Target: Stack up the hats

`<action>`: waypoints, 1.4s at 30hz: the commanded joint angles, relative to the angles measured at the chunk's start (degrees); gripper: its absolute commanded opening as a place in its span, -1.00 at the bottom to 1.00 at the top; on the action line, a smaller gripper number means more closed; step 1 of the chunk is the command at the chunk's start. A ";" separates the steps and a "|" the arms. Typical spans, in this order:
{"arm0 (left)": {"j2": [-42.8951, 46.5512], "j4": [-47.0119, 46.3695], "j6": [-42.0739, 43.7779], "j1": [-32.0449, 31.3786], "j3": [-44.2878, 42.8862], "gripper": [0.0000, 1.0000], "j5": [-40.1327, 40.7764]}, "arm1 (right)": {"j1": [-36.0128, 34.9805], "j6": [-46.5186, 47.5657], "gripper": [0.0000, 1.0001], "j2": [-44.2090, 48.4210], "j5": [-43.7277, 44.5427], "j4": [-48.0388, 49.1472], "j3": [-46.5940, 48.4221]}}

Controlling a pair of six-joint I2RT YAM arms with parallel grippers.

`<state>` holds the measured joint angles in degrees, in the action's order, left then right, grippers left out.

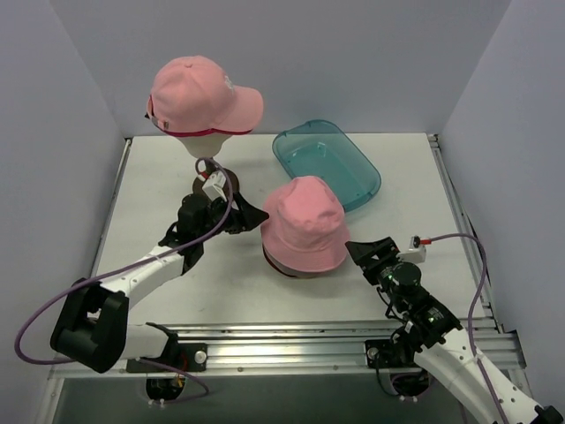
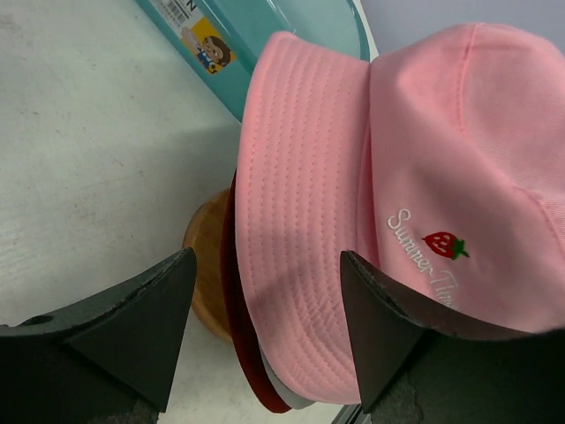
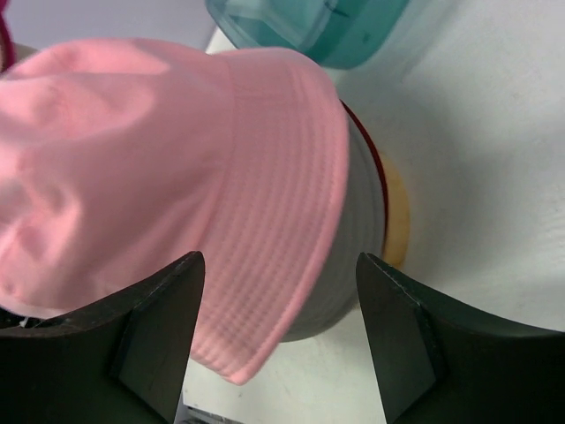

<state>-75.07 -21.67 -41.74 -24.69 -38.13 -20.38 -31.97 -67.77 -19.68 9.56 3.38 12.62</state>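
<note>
Left gripper point(image 2: 265, 265) wide open, empty; right gripper point(image 3: 281, 265) likewise; on pink bucket hat point(image 2: 300, 177), stitched "Summer Tim…" beside strawberry point(image 2: 444, 245).

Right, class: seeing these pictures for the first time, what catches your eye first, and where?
The pale pink bucket hat mid-table, topping a dark red hat, stands out first, with the left tool and right tool open on either side. Next comes the pale pink peaked cap raised at the back left, near the teal tray.
</note>
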 commanded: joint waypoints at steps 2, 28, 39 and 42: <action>-2.62 -5.31 -0.54 0.34 -2.21 0.47 -3.52 | -0.20 -2.72 0.30 -2.55 -2.18 4.08 -2.51; 1.67 -5.93 -0.37 0.52 7.10 -0.95 2.62 | -4.77 -6.15 -0.58 -19.42 2.03 31.95 -7.09; 7.66 -2.94 0.34 0.52 10.80 -0.95 5.00 | -5.04 -4.04 -1.00 -22.33 3.53 33.35 -10.41; 6.78 -3.73 0.34 0.52 10.71 -0.95 4.74 | -5.04 -2.82 -1.00 -22.59 4.41 32.23 -10.43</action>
<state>-67.83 -26.33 -43.00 -24.56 -27.59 -16.91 -36.49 -72.84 -41.54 11.25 35.11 3.81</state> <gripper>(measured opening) 0.034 0.013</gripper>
